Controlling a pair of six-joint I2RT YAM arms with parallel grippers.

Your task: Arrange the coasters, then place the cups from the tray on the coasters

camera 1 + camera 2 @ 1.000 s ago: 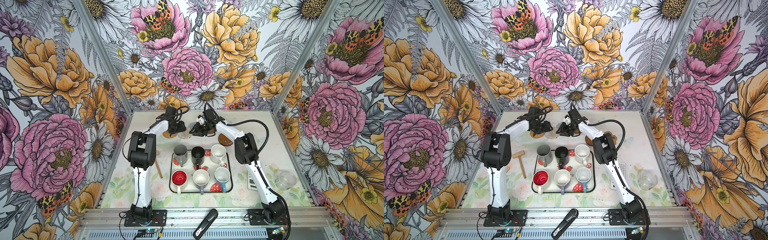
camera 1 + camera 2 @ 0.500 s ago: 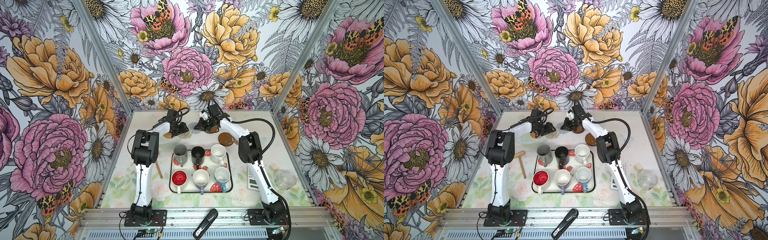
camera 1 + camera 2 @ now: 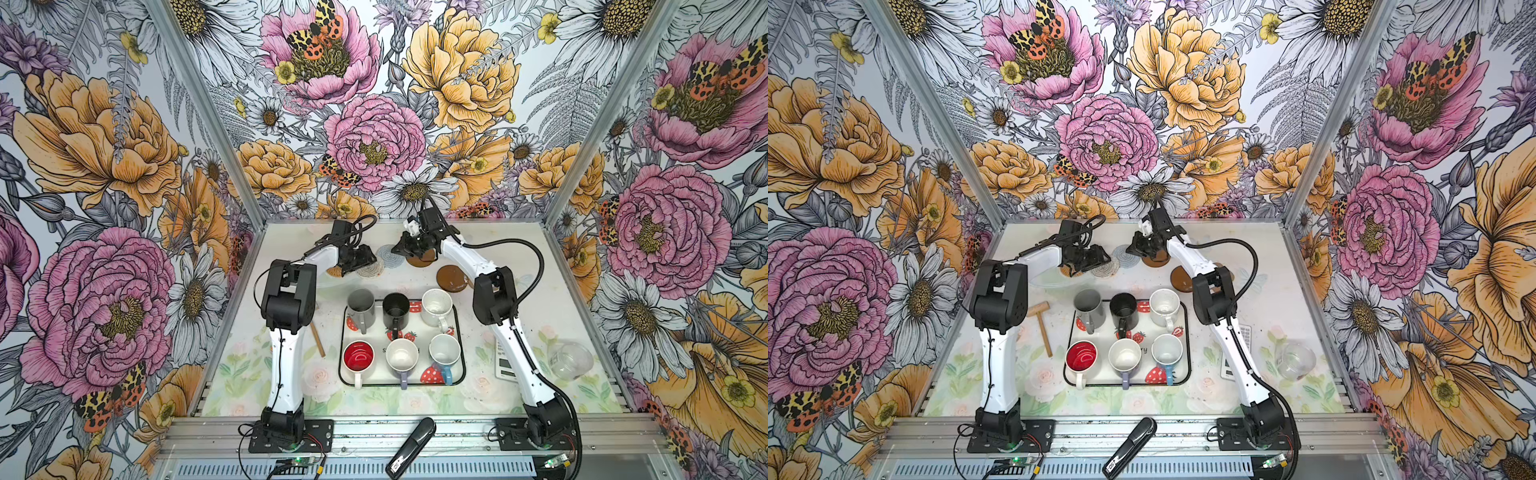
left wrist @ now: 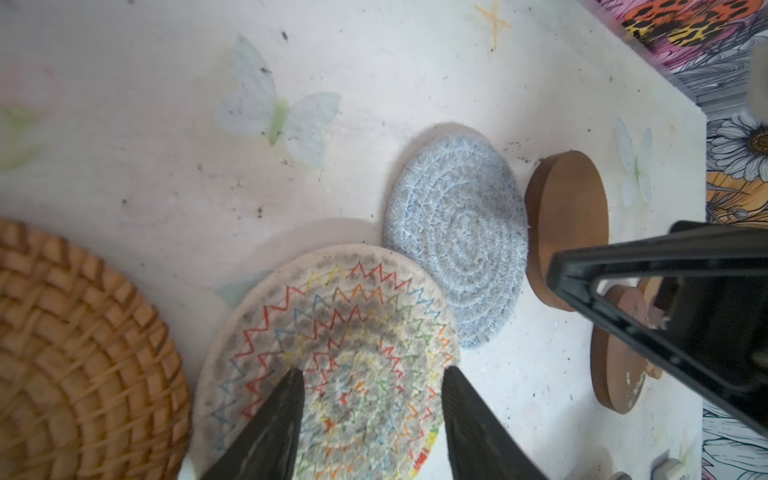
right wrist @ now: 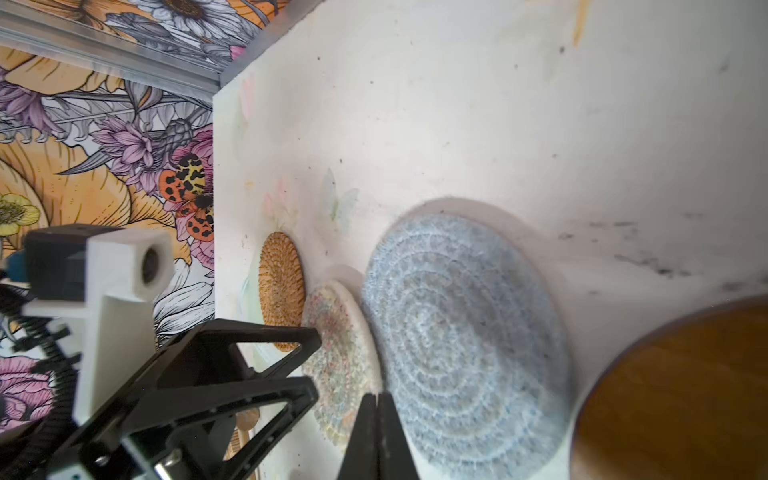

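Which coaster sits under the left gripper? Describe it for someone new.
Look beyond the strawberry tray, toward the back wall. The cream coaster under the left gripper lies between the tan rattan coaster and the grey-blue coaster. Only it has rainbow zigzag stitching.

I see a tan woven rattan coaster (image 4: 75, 353), a cream coaster (image 4: 332, 332) stitched with rainbow zigzags and grey flecks, a pale grey-blue spiral coaster (image 4: 457, 245) and a plain brown disc (image 4: 569, 216). My tray (image 3: 376, 334) is cream, black-rimmed, with red strawberries; the walls (image 3: 104, 166) bloom pink and orange.
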